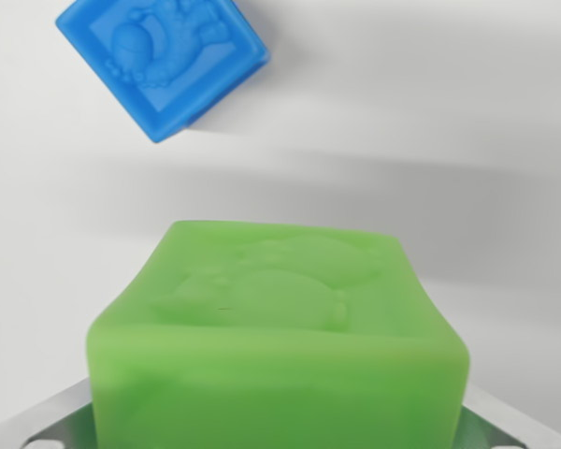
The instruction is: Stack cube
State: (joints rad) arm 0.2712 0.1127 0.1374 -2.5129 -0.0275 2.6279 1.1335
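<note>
A green cube (280,327) with a raised figure on its top face fills the lower middle of the wrist view, very close to the camera. My gripper (280,421) is shut on it; only grey finger parts (42,421) show at the bottom left and bottom right, pressed against its sides. A blue cube (164,56), also with an embossed figure, lies on the white surface at the upper left, turned at an angle and partly cut off by the top edge. The green cube is apart from the blue one, below it and to its right in this view.
The white tabletop (430,112) stretches around both cubes, crossed by soft grey shadow bands in the upper right and middle. No other objects show.
</note>
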